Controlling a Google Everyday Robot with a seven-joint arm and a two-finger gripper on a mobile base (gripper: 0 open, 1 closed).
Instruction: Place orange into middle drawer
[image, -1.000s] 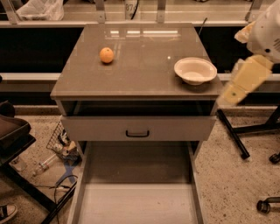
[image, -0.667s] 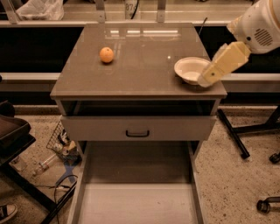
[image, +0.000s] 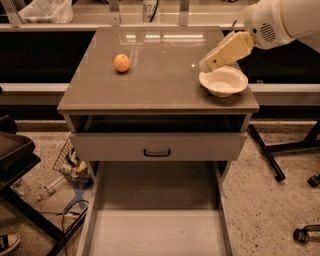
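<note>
The cream two-finger gripper (image: 209, 63), spread or pressed together I cannot tell, is swinging in leftward above the round white bowl (image: 223, 81), nearing the small smooth orange (image: 121, 63) sitting well apart on the grey cabinet top (image: 160, 92), while the long grey-brown middle drawer (image: 156, 227) is standing open below

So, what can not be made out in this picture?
Camera view:
- Long grey-brown pulled-out drawer box: front end cut off by the bottom edge.
- Grey drawer with black handle: inside hidden under the brown cabinet top.
- White robot arm: cut off by the right edge; its tan gripper hangs above the white round bowl, at its back rim.
</note>
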